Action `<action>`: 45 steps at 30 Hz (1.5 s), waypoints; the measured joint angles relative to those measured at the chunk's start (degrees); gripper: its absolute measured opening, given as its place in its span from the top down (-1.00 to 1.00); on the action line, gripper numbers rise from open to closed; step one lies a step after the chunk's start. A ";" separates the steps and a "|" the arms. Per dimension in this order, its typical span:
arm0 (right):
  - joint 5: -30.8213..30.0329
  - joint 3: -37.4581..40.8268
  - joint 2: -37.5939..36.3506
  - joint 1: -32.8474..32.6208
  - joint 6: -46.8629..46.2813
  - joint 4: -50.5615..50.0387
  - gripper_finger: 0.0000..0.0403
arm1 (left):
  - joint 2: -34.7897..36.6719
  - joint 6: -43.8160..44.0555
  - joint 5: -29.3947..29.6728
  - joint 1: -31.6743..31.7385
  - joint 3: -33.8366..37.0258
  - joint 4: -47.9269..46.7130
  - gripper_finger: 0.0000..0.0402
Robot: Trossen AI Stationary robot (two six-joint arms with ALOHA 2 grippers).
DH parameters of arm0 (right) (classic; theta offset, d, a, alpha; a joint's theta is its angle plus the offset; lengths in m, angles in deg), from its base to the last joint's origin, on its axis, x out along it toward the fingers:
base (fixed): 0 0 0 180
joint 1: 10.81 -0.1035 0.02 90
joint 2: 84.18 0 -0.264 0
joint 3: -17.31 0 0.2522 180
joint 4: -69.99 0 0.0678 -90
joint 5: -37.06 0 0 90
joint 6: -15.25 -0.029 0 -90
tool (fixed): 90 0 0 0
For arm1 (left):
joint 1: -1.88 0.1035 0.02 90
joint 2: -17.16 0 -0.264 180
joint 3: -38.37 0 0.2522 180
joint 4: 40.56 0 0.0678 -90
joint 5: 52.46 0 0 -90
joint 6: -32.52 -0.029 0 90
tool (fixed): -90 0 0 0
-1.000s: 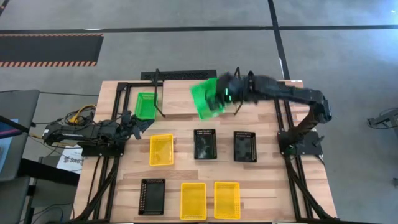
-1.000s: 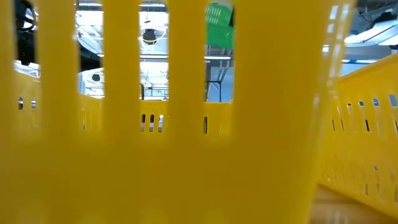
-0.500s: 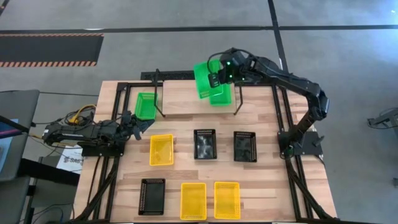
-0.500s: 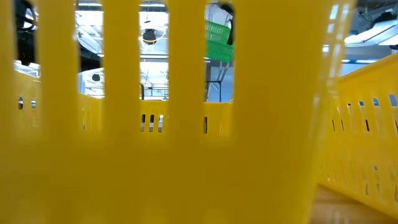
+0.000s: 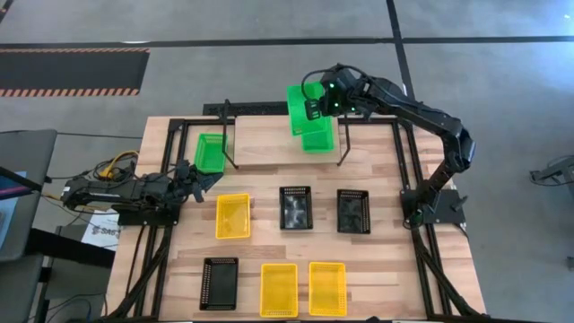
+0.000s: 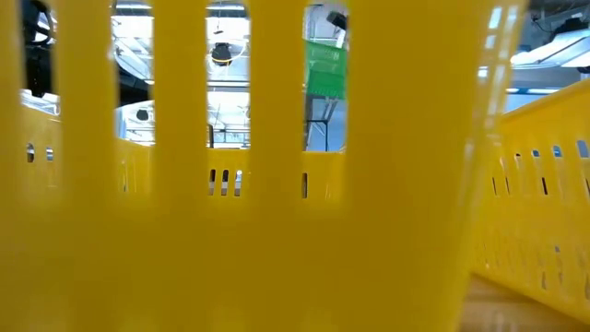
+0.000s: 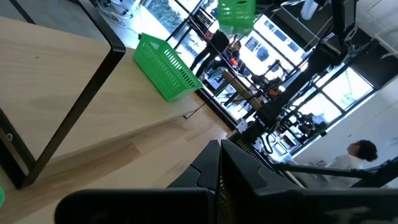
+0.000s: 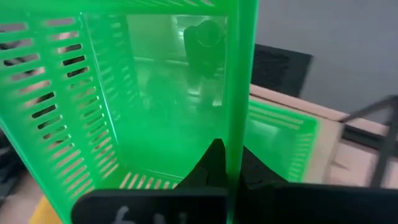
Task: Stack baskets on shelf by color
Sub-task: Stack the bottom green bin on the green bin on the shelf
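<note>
Right gripper point(image 5: 316, 106) is pinching the rim of a green basket point(image 5: 300, 109) and holding it up in the air, upper middle of the frame, over another green basket point(image 5: 317, 136) sitting on the shelf point(image 5: 269, 144) at its right end. The rest of the shelf top is bare wood. A third green one point(image 5: 210, 152) sits just off the shelf's left edge. Left gripper point(image 5: 203, 178) is parked at the left table edge, closed.

baskets point(image 5: 311, 126) – glossy slotted plastic | shelf point(image 5: 265, 144) – pale matt wood, black metal wire | table point(image 5: 386, 251) – wood planks
</note>
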 joint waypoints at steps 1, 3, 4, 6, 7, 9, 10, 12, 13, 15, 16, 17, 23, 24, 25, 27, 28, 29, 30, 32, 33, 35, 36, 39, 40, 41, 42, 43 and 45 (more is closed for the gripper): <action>-0.44 0.11 0.00 0.43 -0.79 -1.06 0.98 | 0.00 0.01 0.00 0.00 0.00 0.01 1.00; -1.30 1.50 -0.10 1.07 -2.55 -1.92 0.98 | 0.00 0.13 0.00 0.00 0.00 -0.01 1.00; -1.53 2.52 -0.10 1.33 -3.56 -2.20 0.98 | 0.00 0.13 0.00 0.01 0.00 0.00 1.00; -1.60 4.46 0.00 1.84 -4.87 -3.36 0.98 | 0.00 0.11 0.00 0.00 0.00 0.00 1.00; -1.60 5.61 0.00 2.14 -5.16 -3.11 0.98 | 0.00 0.13 0.00 0.01 0.00 -0.01 1.00; -1.55 8.28 -0.07 2.34 -6.54 -2.07 0.98 | 0.00 0.43 0.00 0.01 0.00 -0.01 1.00; -1.57 9.79 -0.07 2.35 -7.06 -1.91 0.98 | 0.00 0.46 0.02 -0.01 0.00 0.00 1.00; -1.01 12.32 0.03 2.35 -7.65 -0.51 0.98 | 0.00 0.54 0.02 0.00 0.00 -0.01 1.00; -0.10 13.33 0.04 2.35 -7.66 0.42 0.98 | 0.00 0.66 0.02 0.01 0.00 -0.01 1.00; 1.20 15.38 -0.06 2.33 -7.42 2.53 0.98 | 0.00 0.79 0.02 0.01 0.00 -0.01 1.00; 1.95 16.34 -0.07 2.30 -7.42 3.42 0.98 | 0.00 0.79 0.02 0.01 0.00 0.00 1.00; 2.56 17.12 0.01 2.30 -7.40 3.99 0.98 | 0.00 0.81 0.02 0.01 0.00 0.01 1.00; 4.37 20.63 0.02 2.90 -6.62 7.33 0.98 | 0.02 0.92 0.02 -0.01 0.00 -0.01 1.00; 4.39 20.65 0.00 3.11 -6.33 7.74 0.98 | 0.02 0.94 0.04 -0.01 0.00 -0.01 1.00; 4.39 20.69 0.00 3.22 -6.31 7.81 0.98 | 0.00 0.94 0.04 0.01 0.00 -0.01 1.00; 4.38 20.79 0.00 3.55 -5.85 7.55 0.98 | 0.01 0.93 0.04 0.01 0.00 -0.01 1.00; 4.38 20.79 0.00 3.69 -5.70 7.65 0.98 | 0.00 0.94 0.04 0.00 0.00 0.00 1.00; 4.37 20.79 -0.01 3.99 -5.63 7.67 0.98 | 0.01 0.94 0.06 0.00 0.00 -0.01 1.00; 4.37 20.79 -0.02 4.24 -5.44 7.63 0.98 | 0.01 0.94 0.07 0.00 0.00 -0.01 1.00; 4.37 20.79 -0.02 4.71 -4.79 7.60 0.98 | 0.01 0.94 0.07 0.01 0.00 0.00 1.00; 4.37 20.79 -0.02 4.83 -4.70 7.62 0.98 | 0.02 0.94 0.07 0.00 0.00 -0.01 1.00; 4.36 20.79 -0.02 5.13 -4.61 7.61 0.98 | 0.02 0.94 0.07 -0.01 0.00 -0.01 1.00; 4.33 20.79 -0.02 5.13 -4.62 7.59 0.98 | 0.00 0.94 0.09 -0.01 0.00 0.01 1.00; 4.35 20.79 -0.02 5.08 -4.62 7.60 0.98 | 0.02 0.94 0.13 0.00 0.00 0.01 1.00; 4.33 20.79 -0.02 5.06 -4.62 7.60 0.98 | 0.01 0.94 0.16 0.01 0.00 -0.01 1.00; 4.35 20.79 -0.02 4.92 -4.62 7.62 0.98 | 0.02 0.94 0.23 0.00 0.00 -0.01 1.00; 4.33 20.79 -0.02 4.73 -4.62 7.62 0.98 | 0.00 0.94 0.33 0.00 0.00 0.00 1.00; 4.33 20.79 -0.02 4.46 -4.62 7.60 0.98 | 0.02 0.94 0.48 0.01 0.00 0.01 1.00; 4.26 20.79 -0.02 4.14 -4.62 7.60 0.98 | 0.02 0.94 0.48 0.00 0.00 0.00 1.00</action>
